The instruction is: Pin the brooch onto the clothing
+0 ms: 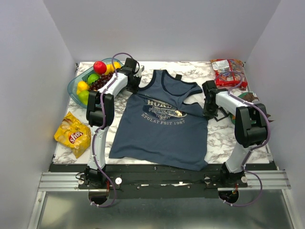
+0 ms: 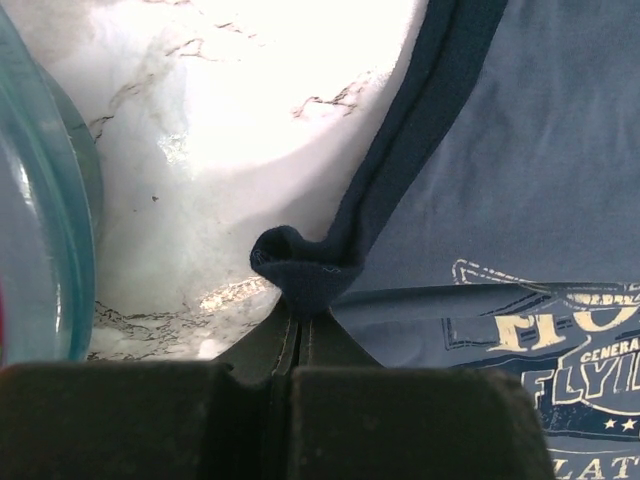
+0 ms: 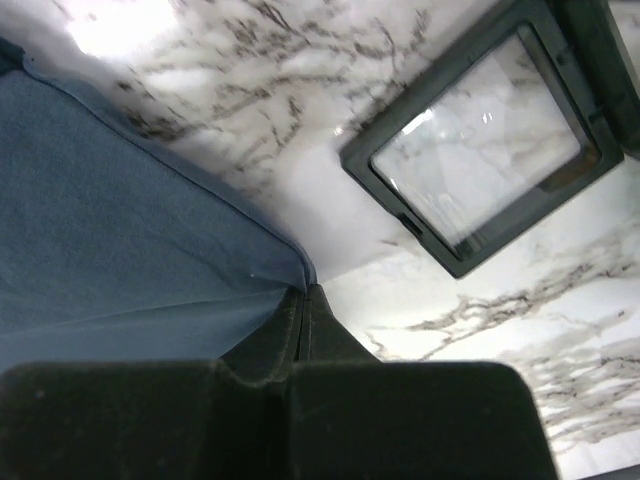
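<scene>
The slate-blue tank top (image 1: 159,131) lies on the marble table, its chest creased between my two grippers. My left gripper (image 1: 135,88) is shut on the navy armhole trim (image 2: 300,262) at the shirt's left side, its tips (image 2: 297,318) together around a bunched fold. My right gripper (image 1: 208,109) is shut on the shirt's right side edge (image 3: 290,262), its tips (image 3: 305,300) pinching the cloth. A tiny gold-yellow spot (image 1: 177,113) at the right of the pale print looks like the brooch. It does not show in either wrist view.
A clear bowl (image 1: 76,83) of fruit stands at the back left, and its wall shows in the left wrist view (image 2: 45,220). A yellow chip bag (image 1: 73,134) lies at the left. A red snack packet (image 1: 228,71) lies back right. A black-framed square box (image 3: 480,135) lies beside my right gripper.
</scene>
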You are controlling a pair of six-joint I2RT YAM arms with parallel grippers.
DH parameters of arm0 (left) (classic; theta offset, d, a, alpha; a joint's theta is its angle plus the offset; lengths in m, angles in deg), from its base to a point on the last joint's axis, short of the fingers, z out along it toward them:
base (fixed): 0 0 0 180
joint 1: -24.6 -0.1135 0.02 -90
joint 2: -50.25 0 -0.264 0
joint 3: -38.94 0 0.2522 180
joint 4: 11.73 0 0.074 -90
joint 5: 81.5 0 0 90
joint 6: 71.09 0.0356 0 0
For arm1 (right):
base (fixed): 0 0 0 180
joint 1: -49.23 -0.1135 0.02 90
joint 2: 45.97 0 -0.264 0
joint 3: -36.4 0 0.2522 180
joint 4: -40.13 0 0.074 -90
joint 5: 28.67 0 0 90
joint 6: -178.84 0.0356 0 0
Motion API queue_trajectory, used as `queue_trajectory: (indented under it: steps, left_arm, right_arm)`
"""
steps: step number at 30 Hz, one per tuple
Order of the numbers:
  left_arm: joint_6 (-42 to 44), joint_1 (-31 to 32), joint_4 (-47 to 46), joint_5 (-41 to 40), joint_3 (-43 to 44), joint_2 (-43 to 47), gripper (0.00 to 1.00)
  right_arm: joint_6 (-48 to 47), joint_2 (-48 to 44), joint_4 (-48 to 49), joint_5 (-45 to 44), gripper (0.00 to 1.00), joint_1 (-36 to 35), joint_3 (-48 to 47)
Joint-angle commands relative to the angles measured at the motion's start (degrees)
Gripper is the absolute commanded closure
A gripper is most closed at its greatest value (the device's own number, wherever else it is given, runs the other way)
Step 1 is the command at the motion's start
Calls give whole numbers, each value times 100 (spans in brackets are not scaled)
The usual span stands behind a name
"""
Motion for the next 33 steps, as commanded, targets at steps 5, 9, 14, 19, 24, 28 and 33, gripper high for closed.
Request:
queue_trajectory:
  steps: [5,9,14,19,24,28,33]
  left_arm:
    - [-31,-72,-70,-22,-47,351,100]
    - [-101,50,-202,417,-118,439,100]
    - [-189,261,-255,620,-91,553,26]
    - [-259,393,-342,392,-161,843,1]
    - [-479,586,-807,154,-1098,1773,1]
    - [-532,955,-1318,-397,-2155,2574,1]
    - [-584,1184,-1090,-839,-2534,2908,1]
  right_arm:
    - [111,-464,-416,-282,100,108,353]
    - [-12,-718,-460,166,99,81,152]
    - [-135,-1000,-442,922,42,72,-480]
    - [-276,-231,-504,1257,19,81,-1699]
    - [-153,1045,-661,1687,19,134,-3010]
    - [66,1864,-750,1934,19,230,-3987]
    - [277,2601,-811,2004,19,397,-4751]
